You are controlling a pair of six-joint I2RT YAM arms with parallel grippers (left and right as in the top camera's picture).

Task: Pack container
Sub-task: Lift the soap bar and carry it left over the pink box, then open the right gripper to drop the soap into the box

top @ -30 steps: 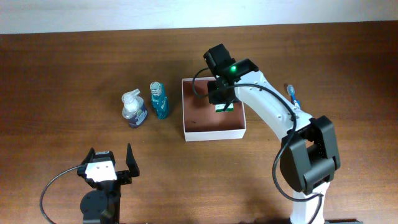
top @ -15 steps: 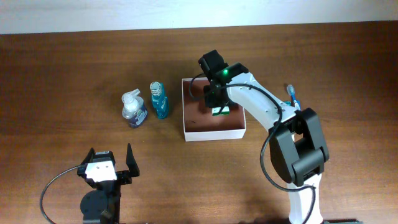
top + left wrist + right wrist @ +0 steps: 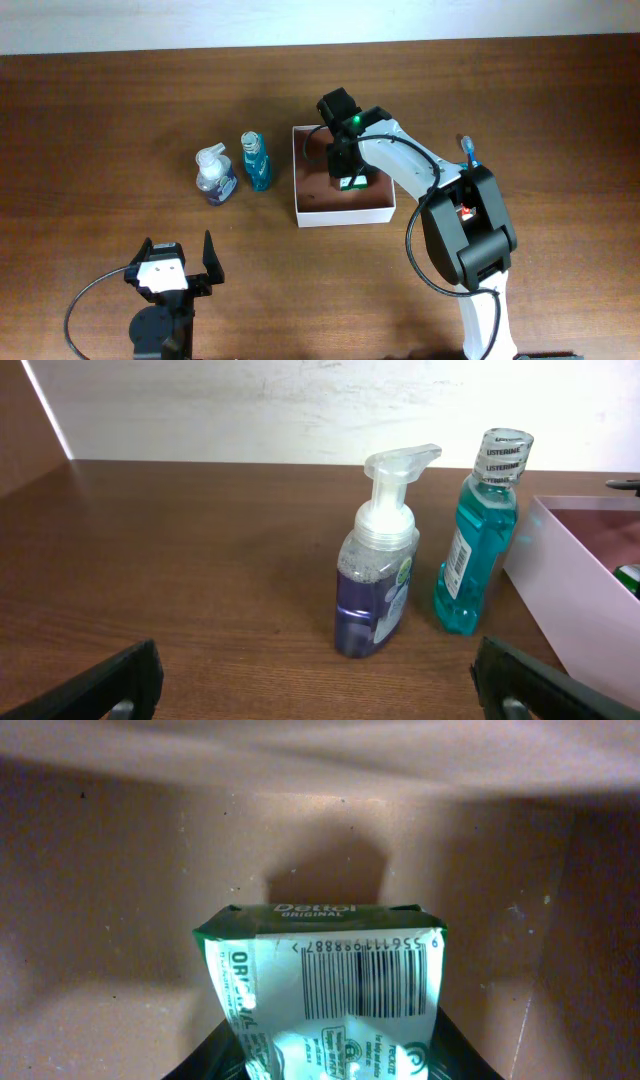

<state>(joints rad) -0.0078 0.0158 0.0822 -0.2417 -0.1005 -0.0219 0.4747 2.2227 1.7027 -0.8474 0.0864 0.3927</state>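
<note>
Noted overhead the square, white-walled, pinkish-brown-floored container (image 3: 345, 214) at mid-table, with the right gripper (image 3: 346, 168) lowered inside. Confirmed through the right wrist view its jaws pinching a green-and-white barcoded Dettol packet (image 3: 330, 985), facing a container wall, bare floor either side. Found the left gripper (image 3: 178, 265) spread wide, empty, well apart from the clear pump bottle (image 3: 380, 575) and teal mouthwash bottle (image 3: 478, 540) standing beside the container's left wall.

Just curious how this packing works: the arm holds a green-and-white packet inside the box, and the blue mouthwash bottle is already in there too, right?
Not quite. The mouthwash bottle is outside the container, standing on the table beside the pump bottle, as the overhead view shows. The right gripper does hold the green-and-white packet inside the container.
</note>
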